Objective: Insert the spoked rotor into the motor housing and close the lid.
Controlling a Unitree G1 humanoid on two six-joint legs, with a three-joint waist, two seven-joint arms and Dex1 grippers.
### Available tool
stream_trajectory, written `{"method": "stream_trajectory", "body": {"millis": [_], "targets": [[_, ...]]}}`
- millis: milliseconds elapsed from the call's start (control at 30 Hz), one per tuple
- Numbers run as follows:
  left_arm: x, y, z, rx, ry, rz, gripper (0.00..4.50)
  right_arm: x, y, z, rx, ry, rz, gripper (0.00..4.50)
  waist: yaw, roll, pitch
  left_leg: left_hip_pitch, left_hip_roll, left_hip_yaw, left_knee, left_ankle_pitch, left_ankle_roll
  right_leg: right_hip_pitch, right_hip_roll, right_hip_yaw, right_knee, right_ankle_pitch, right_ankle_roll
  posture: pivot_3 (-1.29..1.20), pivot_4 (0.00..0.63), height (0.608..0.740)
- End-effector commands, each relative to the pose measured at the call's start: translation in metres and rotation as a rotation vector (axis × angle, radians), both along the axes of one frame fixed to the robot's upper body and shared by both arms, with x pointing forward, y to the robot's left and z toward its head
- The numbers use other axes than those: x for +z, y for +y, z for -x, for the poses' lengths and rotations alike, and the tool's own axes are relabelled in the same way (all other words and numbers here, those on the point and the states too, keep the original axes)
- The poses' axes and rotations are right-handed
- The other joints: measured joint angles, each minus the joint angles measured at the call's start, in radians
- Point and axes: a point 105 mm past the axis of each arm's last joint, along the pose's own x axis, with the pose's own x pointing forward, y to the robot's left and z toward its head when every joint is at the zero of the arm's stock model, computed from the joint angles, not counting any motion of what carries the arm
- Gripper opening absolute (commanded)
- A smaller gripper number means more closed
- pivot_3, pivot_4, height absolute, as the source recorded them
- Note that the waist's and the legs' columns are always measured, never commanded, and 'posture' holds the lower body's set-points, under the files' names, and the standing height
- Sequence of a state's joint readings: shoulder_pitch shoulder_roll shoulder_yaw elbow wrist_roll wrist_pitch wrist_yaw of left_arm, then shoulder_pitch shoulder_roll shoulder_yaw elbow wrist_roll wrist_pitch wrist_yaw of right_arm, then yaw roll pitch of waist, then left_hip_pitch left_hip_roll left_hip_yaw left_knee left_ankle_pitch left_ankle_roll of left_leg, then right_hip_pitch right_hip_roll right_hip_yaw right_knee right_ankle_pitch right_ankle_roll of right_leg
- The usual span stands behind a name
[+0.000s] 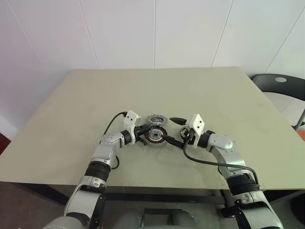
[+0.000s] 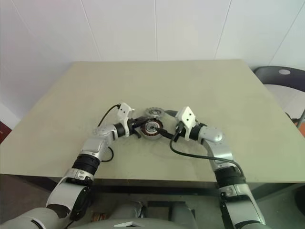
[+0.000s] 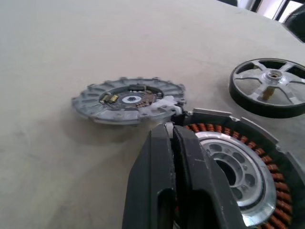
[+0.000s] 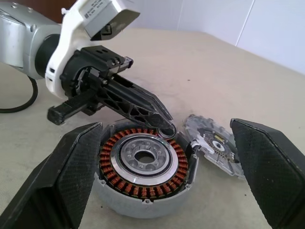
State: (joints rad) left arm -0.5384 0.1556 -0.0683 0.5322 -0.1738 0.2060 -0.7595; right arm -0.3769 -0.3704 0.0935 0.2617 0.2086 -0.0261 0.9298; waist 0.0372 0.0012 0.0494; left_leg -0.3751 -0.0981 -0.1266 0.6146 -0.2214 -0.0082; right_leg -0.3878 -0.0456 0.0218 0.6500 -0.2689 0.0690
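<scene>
- Motor housing (image 4: 141, 168): windings bare, no rotor inside; sits between right gripper's (image 4: 157, 171) wide-apart fingers.
- Left gripper (image 4: 162, 125): fingers pressed together, tip on housing rim.
- Spoked rotor (image 3: 269, 87): on table beyond left tips, not inserted.
- Lid (image 3: 127, 99): beside housing, off. Both steps remain.

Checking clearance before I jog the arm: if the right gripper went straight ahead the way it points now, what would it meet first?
Most likely the motor housing: it sits between the open fingers of the right gripper, directly ahead. Just past it is the left gripper, shut at the housing's far rim. Depth is hard to judge.
</scene>
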Motion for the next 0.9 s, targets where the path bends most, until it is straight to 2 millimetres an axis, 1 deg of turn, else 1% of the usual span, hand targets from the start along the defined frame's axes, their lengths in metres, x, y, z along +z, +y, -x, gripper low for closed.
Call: {"method": "stream_trajectory", "body": {"millis": [33, 133, 233, 467, 700, 900], "targets": [[0.004, -0.008, 0.007, -0.06, -0.023, 0.0, 0.03, 0.014, 0.005, -0.003, 0.016, -0.058, -0.01, 4.5, 0.0, 0.0, 0.0, 0.0, 0.0, 0.0, 0.0, 0.0, 0.0, 0.0, 0.0, 0.0, 0.0, 0.0, 0.0, 0.0, 0.0, 0.74], [0.007, -0.004, 0.003, -0.03, -0.042, 0.0, 0.03, 0.013, 0.005, -0.003, 0.015, -0.057, -0.01, 4.5, 0.001, 0.0, 0.0, 0.0, 0.0, 0.0, 0.0, 0.0, 0.0, 0.0, 0.0, 0.0, 0.0, 0.0, 0.0, 0.0, 0.0, 0.74], [0.011, -0.006, 0.006, -0.065, -0.05, 0.015, 0.03, 0.011, 0.006, -0.003, 0.013, -0.055, -0.008, 4.5, 0.001, 0.0, 0.0, 0.0, 0.0, 0.0, 0.0, 0.0, 0.0, 0.0, 0.0, 0.0, 0.0, 0.0, 0.0, 0.0, 0.0, 0.74], [0.009, -0.006, 0.009, -0.086, -0.046, 0.0, 0.03, 0.011, 0.006, -0.002, 0.009, -0.058, -0.008, 4.5, 0.0, 0.0, 0.0, 0.0, 0.0, 0.0, 0.0, 0.0, 0.0, 0.0, 0.0, 0.0, 0.0, 0.0, 0.0, 0.0, 0.0, 0.74], [0.0, -0.011, 0.02, -0.144, -0.024, -0.036, 0.03, 0.009, 0.005, -0.003, 0.005, -0.054, -0.005, 4.5, 0.001, 0.0, 0.0, 0.0, 0.0, 0.0, 0.0, 0.0, 0.0, 0.0, 0.0, 0.0, 0.0, 0.0, 0.0, 0.0, 0.0, 0.74], [0.006, -0.014, 0.019, -0.144, -0.042, -0.001, 0.03, 0.007, 0.005, -0.003, 0.004, -0.05, -0.002, 4.5, 0.002, 0.0, 0.0, 0.0, 0.0, 0.0, 0.0, 0.0, 0.0, 0.0, 0.0, 0.0, 0.0, 0.0, 0.0, 0.0, 0.0, 0.74]]}}
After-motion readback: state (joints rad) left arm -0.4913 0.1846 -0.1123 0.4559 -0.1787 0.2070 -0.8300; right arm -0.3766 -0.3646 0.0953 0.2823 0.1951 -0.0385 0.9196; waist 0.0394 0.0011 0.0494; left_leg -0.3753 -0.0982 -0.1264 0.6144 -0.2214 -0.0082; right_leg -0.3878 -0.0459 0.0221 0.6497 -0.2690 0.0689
